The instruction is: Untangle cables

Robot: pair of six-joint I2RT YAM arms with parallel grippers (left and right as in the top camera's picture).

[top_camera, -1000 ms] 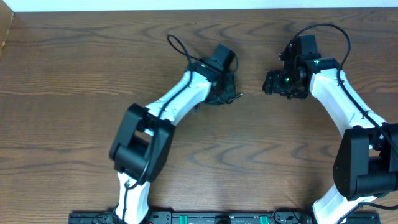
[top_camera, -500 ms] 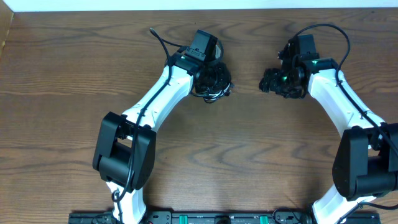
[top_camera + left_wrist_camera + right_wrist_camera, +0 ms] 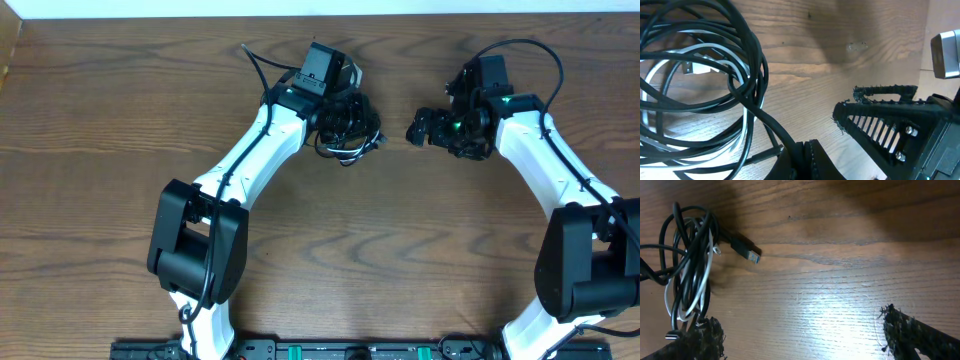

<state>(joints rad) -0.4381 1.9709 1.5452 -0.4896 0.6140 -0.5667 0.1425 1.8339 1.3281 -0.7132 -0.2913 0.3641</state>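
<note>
Overhead, the left pincer (image 3: 343, 112) sits on top of the cable bundle (image 3: 348, 135), a tight knot of loops hanging above the wooden desk (image 3: 120, 120) directly under and just in front of it. The right pincer (image 3: 420, 128) hangs a short way off to the side of the bundle and does not touch it.

From the left wrist, the left pincer's fingers are pressed together at the bottom edge. A black cable (image 3: 767, 125) runs down out of the coil and into them, so it appears to be clamped there, though the contact itself is half hidden. The rest of the coil spreads away ahead of the fingers.

From the right wrist, the right pincer stands wide apart and holds nothing, one finger (image 3: 912, 332) at each lower corner with bare desk between them. The bundle lies beside and ahead of its other finger, a white cable (image 3: 704, 282) looped among the black ones. A black USB plug (image 3: 746, 251) with a metal tip sticks out of the bundle toward the gap.
</note>
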